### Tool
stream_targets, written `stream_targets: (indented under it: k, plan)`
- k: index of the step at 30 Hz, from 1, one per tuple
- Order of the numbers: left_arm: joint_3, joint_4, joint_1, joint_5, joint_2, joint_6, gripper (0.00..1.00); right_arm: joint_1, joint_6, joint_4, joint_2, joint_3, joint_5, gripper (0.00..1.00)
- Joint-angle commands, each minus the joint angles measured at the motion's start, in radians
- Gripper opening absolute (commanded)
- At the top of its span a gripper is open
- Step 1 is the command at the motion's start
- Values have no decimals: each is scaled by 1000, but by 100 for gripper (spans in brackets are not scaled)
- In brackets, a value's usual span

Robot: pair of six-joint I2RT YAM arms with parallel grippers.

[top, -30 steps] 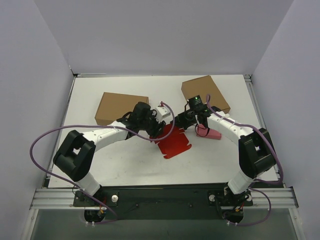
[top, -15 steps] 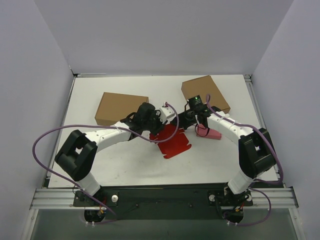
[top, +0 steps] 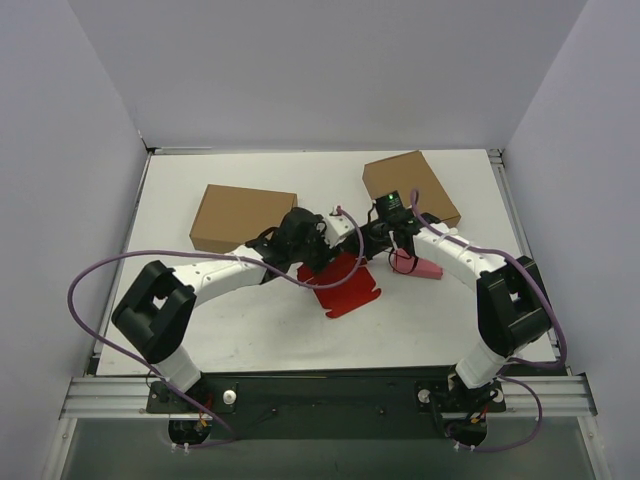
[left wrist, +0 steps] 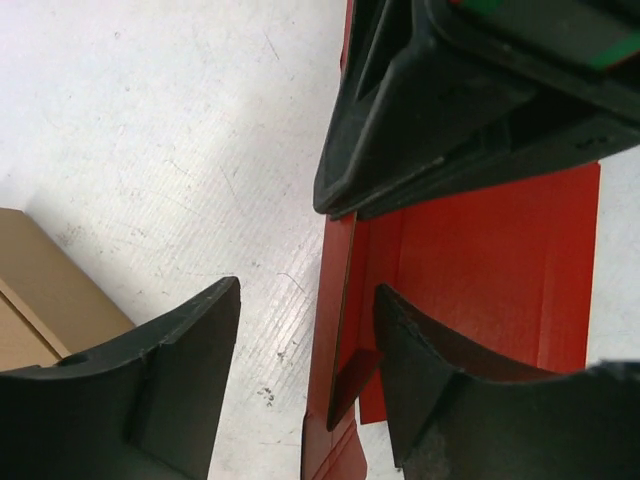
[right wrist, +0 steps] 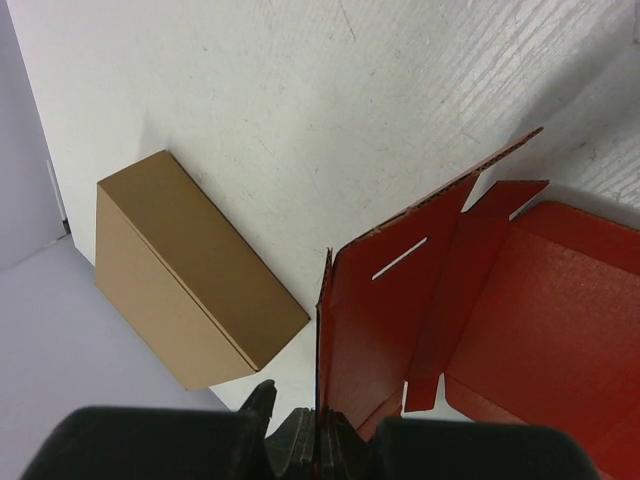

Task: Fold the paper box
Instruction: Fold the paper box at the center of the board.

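Since a second ago my left wrist has slid toward the right of the overhead frame, bringing my left gripper (left wrist: 308, 290) close up to my right gripper (right wrist: 318, 430) near the middle of the table (top: 250, 310). The paper box (top: 350, 288) lies partly opened at the centre of that view, its flat red base toward the bottom and one wall raised at the upper edge. My right gripper is pinched tight on the top edge of that raised wall. My left gripper's fingers (left wrist: 170, 370) stand apart, with the wall's edge passing between them. One brown box (top: 243, 215) sits left of centre, another brown box (top: 410, 183) toward the upper right, and a pink box (top: 422, 267) just right of the red one.
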Motion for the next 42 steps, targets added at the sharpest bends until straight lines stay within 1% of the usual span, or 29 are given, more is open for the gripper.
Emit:
stream_targets:
  k: [1, 2, 6, 7, 8, 10, 11, 13, 14, 15, 17, 18, 20, 22, 24, 25, 29, 31, 36, 42]
  plan:
    - [77, 32, 51, 64, -47, -56, 67, 1, 44, -27, -11, -9, -9, 0]
    - [80, 23, 68, 79, -60, -86, 69, 0, 50, -26, -12, -7, -4, 0]
    - [65, 5, 163, 205, -159, -175, 71, -17, 80, -12, -6, 7, 24, 0]
    - [51, 5, 188, 264, -181, -198, 71, -22, 96, -10, -6, 8, 37, 0]
    - [15, 18, 234, 289, -199, -258, 71, -26, 103, -7, -6, 11, 45, 0]
    - [-39, 48, 281, 325, -259, -327, 71, -36, 120, -6, -11, 14, 54, 0]
    - [-98, 77, 323, 352, -276, -385, 71, -40, 123, -6, -14, 19, 61, 0]
    - [-156, 118, 355, 375, -326, -450, 71, -48, 123, -9, -17, 22, 67, 0]
    - [-188, 179, 373, 410, -343, -523, 71, -49, 123, -12, -20, 22, 71, 0]
    - [-238, 216, 404, 426, -368, -560, 72, -52, 125, -18, -21, 19, 74, 0]
    - [-281, 302, 424, 456, -382, -640, 72, -59, 126, -19, -25, 16, 79, 0]
    - [-304, 311, 433, 467, -382, -648, 72, -59, 130, -19, -26, 14, 80, 0]
    - [-318, 296, 433, 449, -371, -634, 72, -63, 142, -19, -31, 14, 81, 0]
    - [-328, 257, 436, 377, -336, -631, 72, -65, 154, -21, -37, 16, 77, 0]
    - [-329, 210, 446, 334, -299, -660, 71, -68, 172, -19, -47, 16, 76, 0]
    - [-334, 204, 450, 293, -288, -675, 71, -69, 182, -18, -51, 13, 71, 0]
    - [-320, 203, 453, 225, -227, -767, 71, -74, 215, -15, -69, 5, 51, 0]
    - [-312, 215, 453, 230, -173, -795, 71, -74, 235, -12, -72, 4, 42, 0]
    - [-308, 296, 440, 306, -66, -877, 68, -77, 275, 13, -81, 0, 22, 0]
    - [-294, 388, 397, 357, -46, -892, 67, -80, 320, 36, -80, 16, 5, 0]
